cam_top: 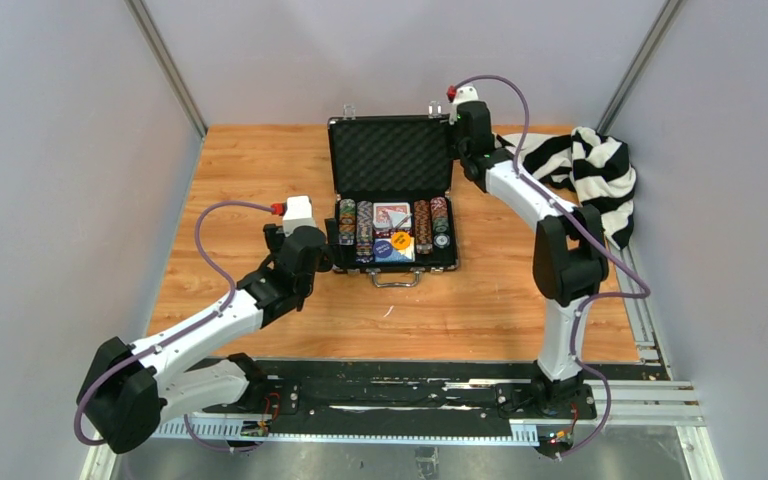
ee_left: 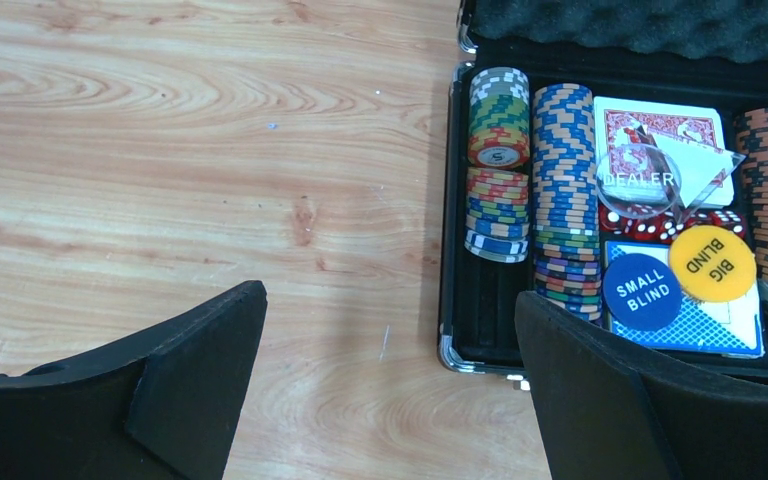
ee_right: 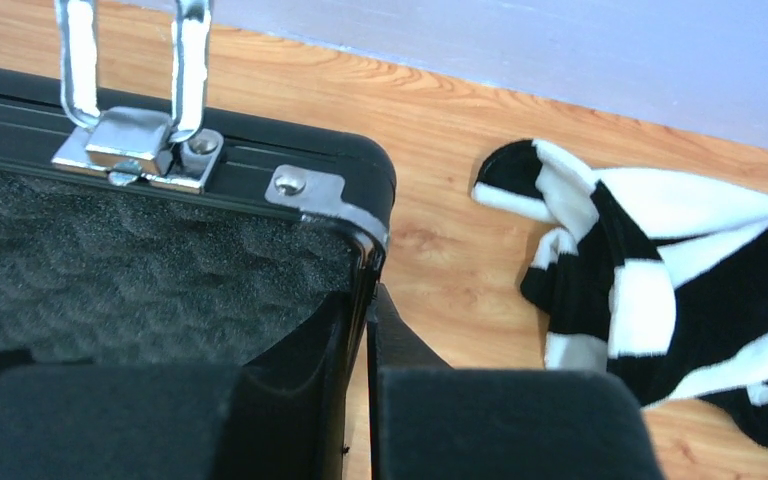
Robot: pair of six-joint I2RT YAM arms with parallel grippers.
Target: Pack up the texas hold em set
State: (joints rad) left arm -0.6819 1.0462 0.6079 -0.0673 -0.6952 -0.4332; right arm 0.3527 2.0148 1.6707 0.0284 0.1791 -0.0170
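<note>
Grey-walled wooden table (cam_top: pixel 250 170) is holding the open briefcase (cam_top: pixel 395 268) at its centre, chips (ee_left: pixel 565 190) lying inside. Right gripper (ee_right: pixel 365 310) is pinching the upright lid (cam_top: pixel 390 158) by its right edge. Lowering it slowly along the hinge arc looks wisest, with the left gripper (ee_left: pixel 390 300), gaping wide beside the base's near-left corner, bracing the base.

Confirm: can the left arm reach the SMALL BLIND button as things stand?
Likely yes. The left gripper is open beside the briefcase's front-left corner; the SMALL BLIND button lies exposed on the blue card deck, nothing above it. The right gripper pinches the lid's right edge, out of the way.
</note>
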